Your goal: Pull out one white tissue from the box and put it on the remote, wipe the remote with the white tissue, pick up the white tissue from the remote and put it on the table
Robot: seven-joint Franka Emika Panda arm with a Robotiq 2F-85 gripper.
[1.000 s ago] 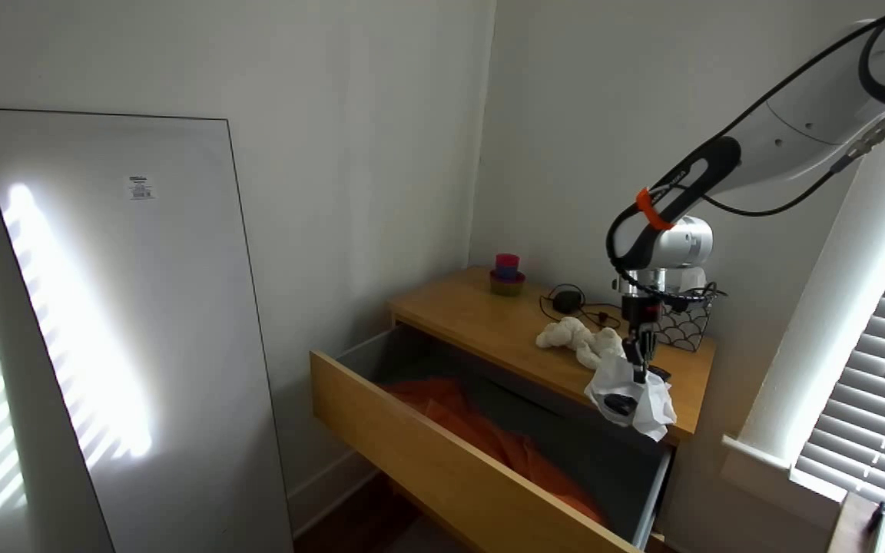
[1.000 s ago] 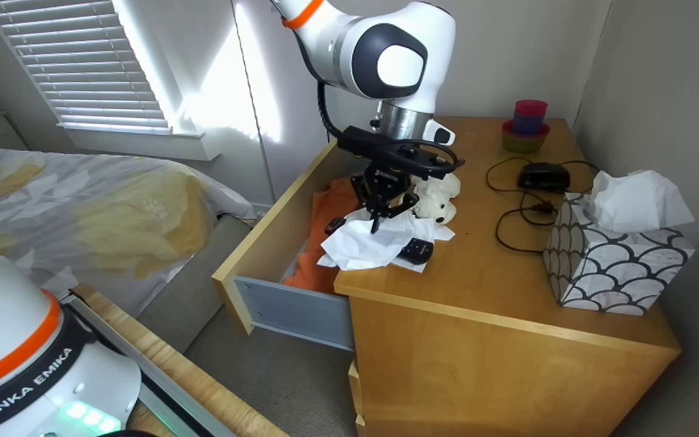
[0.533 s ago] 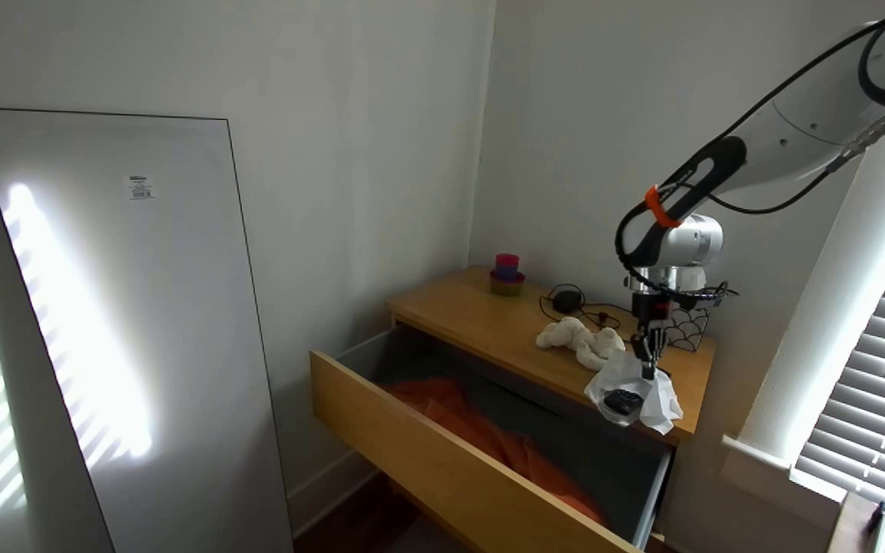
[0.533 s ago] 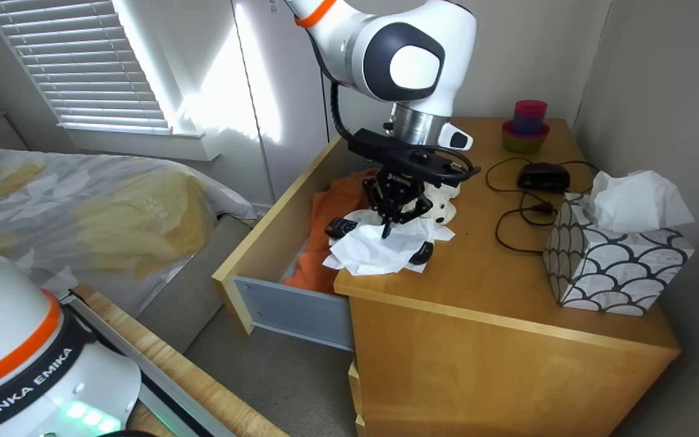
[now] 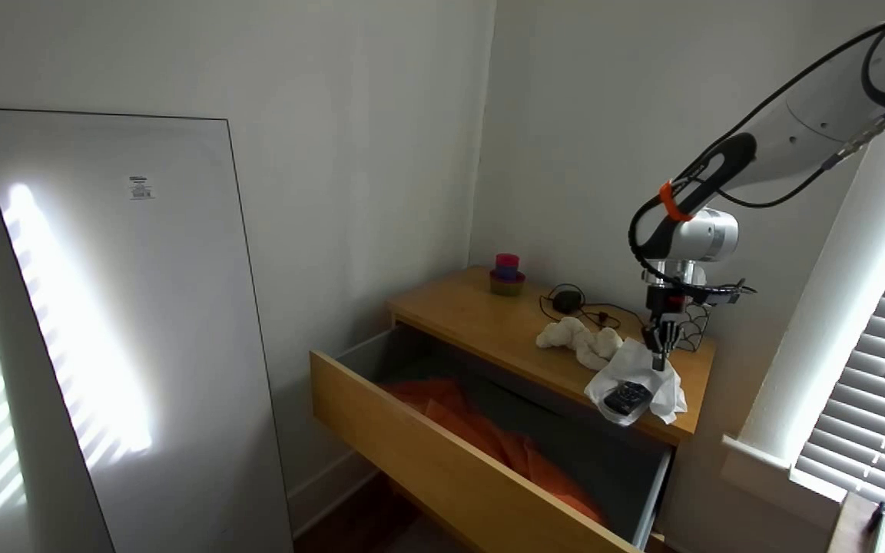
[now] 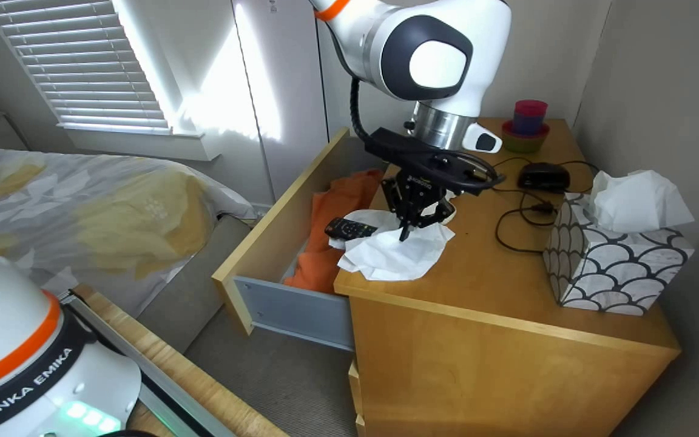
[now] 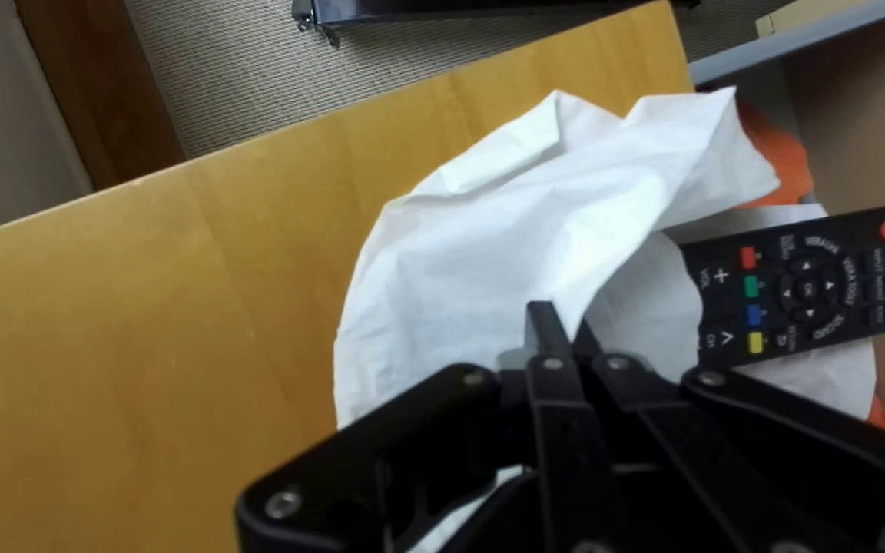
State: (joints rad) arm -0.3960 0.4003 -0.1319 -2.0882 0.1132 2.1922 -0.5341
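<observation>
My gripper (image 7: 568,326) is shut on the white tissue (image 7: 488,253), which rises in a fold between the fingertips. The gripper also shows low over the tissue in both exterior views (image 5: 658,362) (image 6: 405,234). The black remote (image 7: 803,284) lies at the front edge of the table (image 6: 483,279). The tissue covers one end of it; the end with coloured buttons is bare and also shows in both exterior views (image 5: 628,399) (image 6: 348,229). More white sheet (image 7: 834,384) lies under the remote. The patterned box (image 6: 622,264) stands at the side with tissue poking out.
The drawer (image 6: 295,328) is open, with orange cloth (image 6: 340,200) inside. A cream plush toy (image 5: 581,342) lies beside the tissue. A black device (image 6: 543,176) with loose cables and stacked cups (image 6: 529,121) stand farther along the table top.
My gripper has moved right in both exterior views, dragging the tissue along the remote. The remote's button end is now uncovered, and its opposite end, which showed before, is now covered.
</observation>
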